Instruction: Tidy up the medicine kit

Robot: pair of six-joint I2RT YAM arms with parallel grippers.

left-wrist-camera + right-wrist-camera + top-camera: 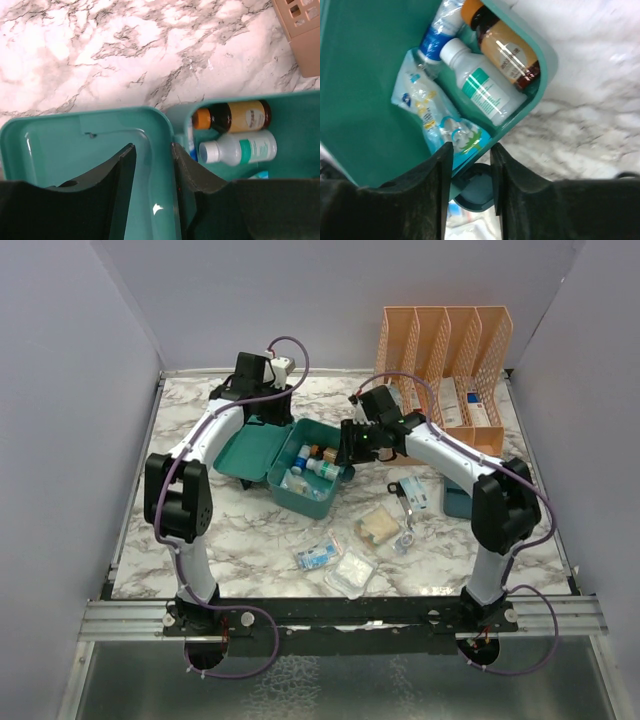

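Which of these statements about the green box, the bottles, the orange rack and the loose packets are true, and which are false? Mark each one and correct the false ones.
1. The green box is open. True.
2. A brown bottle with an orange cap lies inside it. True.
3. The white bottle lies outside the box. False: it lies in the box, beside the brown bottle.
4. The orange rack stands at the near left corner of the table. False: it stands at the far right.
5. Packets lie on the table in front of the box. True.
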